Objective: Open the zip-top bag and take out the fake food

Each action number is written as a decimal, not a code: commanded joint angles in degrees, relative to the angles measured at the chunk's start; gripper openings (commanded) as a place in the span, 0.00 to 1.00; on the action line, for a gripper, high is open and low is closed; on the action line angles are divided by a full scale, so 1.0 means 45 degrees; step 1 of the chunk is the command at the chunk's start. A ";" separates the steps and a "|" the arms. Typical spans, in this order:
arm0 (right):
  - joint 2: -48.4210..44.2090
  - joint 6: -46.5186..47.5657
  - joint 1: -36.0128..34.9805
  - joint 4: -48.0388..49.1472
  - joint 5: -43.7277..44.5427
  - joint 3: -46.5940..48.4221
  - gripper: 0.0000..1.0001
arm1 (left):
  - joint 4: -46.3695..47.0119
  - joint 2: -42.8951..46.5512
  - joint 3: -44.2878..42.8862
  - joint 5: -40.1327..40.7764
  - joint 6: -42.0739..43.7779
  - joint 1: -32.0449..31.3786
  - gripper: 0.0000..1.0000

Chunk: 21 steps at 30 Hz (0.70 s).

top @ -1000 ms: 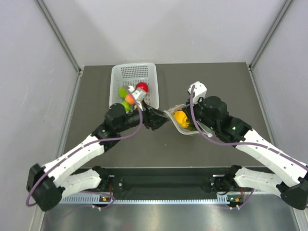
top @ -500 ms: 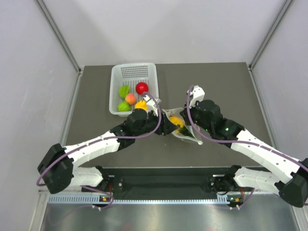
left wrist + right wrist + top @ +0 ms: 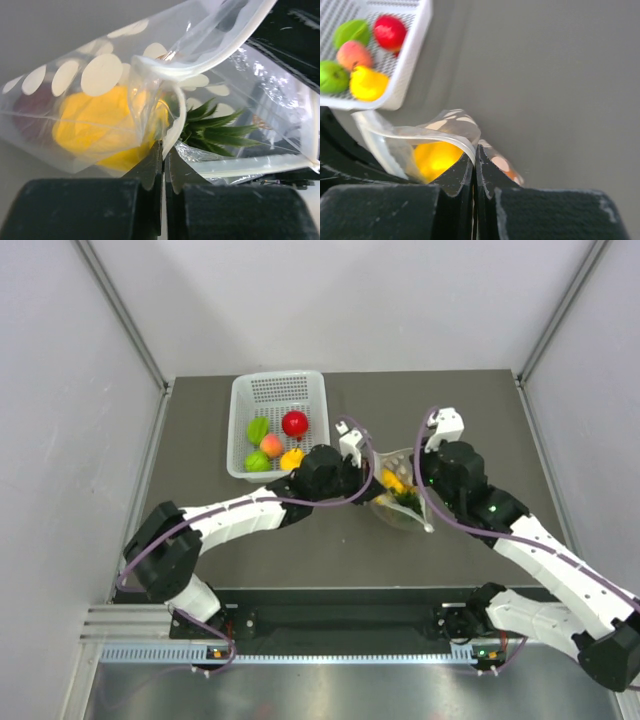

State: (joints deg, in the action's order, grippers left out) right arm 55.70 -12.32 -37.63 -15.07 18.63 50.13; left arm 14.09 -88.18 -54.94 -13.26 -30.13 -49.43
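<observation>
- Two grippers have the zip-top bag (image 3: 400, 492) between them. It is out on the grey table (image 3: 480, 410), just right of the white basket (image 3: 280, 392). From above I cannot tell whether the bag rests on the table or hangs a little off it.
- Left gripper (image 3: 164, 150): the jaws are pressed together with a fold of the bag's clear film pinched in them. The pinch is right by the white zip strip (image 3: 155, 69), which curls over just above the tips.
- Right gripper (image 3: 474, 152): the jaws are likewise closed tight, on the opposite lip. The dotted film bulges away to its left, toward the basket.
- So the bag sits straight ahead of both sets of tips, touching them, with its mouth parted between the two pinches.
- Inside I make out the yellow bell pepper (image 3: 100, 125) pressed against the near wall. The pineapple-like fruit's green leafy top (image 3: 210, 127) is beside it near the opening, and what looks like a dark maroon piece (image 3: 27, 107) sits at the far closed end.
- Handling, as I judge it: the film is thin, crinkly and slick, so it will slide out of a shallow pinch. The stiffer zip strip is the better place to hold. The toy pieces look light, hard and smooth, and are likely to roll once out.
- I'd keep one lip held and reach for the leafy top first, since it seems nearest the mouth.
</observation>
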 commanded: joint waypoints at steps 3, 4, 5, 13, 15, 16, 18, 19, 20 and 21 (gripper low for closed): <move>-0.1147 0.0647 0.0725 -0.0498 0.1386 0.0461 0.00 | 0.1518 -0.0834 -0.1308 -0.1820 0.0992 0.0319 0.00; -0.1245 0.0666 0.0744 -0.0518 0.1406 0.0481 0.00 | 0.1537 -0.0834 -0.1114 -0.1839 0.0992 0.0417 0.00; -0.1226 0.0686 0.0744 -0.0518 0.1406 0.0462 0.00 | 0.1480 -0.0737 -0.0957 -0.1781 0.0954 0.0631 0.00; -0.0290 -0.0132 0.0744 0.0184 0.0275 -0.0494 0.00 | -0.2108 0.1175 0.0977 -0.0397 0.0717 0.1863 0.00; -0.0094 -0.0290 0.0725 0.0534 -0.0233 -0.0671 0.00 | -0.3647 0.1957 0.1114 0.0189 0.0816 0.1863 0.00; 0.0139 -0.0406 0.0725 0.0633 -0.0408 -0.0710 0.00 | -0.4083 0.2172 0.1115 0.0347 0.0797 0.1844 0.00; 0.0336 -0.0505 0.0667 0.0887 -0.0858 -0.0769 0.00 | -0.4846 0.2797 0.1134 0.0542 0.0797 0.1844 0.00; 0.0549 -0.0563 0.0589 0.0907 -0.0956 -0.0749 0.00 | -0.5410 0.3224 0.1134 0.0756 0.0758 0.1824 0.00; 0.0629 -0.0583 0.0530 0.0966 -0.1054 -0.0730 0.00 | -0.5590 0.3441 0.1134 0.0855 0.0719 0.1805 0.01; 0.0746 -0.0641 0.0471 0.1063 -0.1113 -0.0730 0.00 | -0.5746 0.3676 0.1134 0.0972 0.0719 0.1766 0.05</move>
State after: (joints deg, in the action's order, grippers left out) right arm 58.46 -13.67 -35.24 -14.92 14.31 46.15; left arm -3.68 -75.72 -50.13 -13.23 -27.44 -41.63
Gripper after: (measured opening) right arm 0.005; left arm 0.035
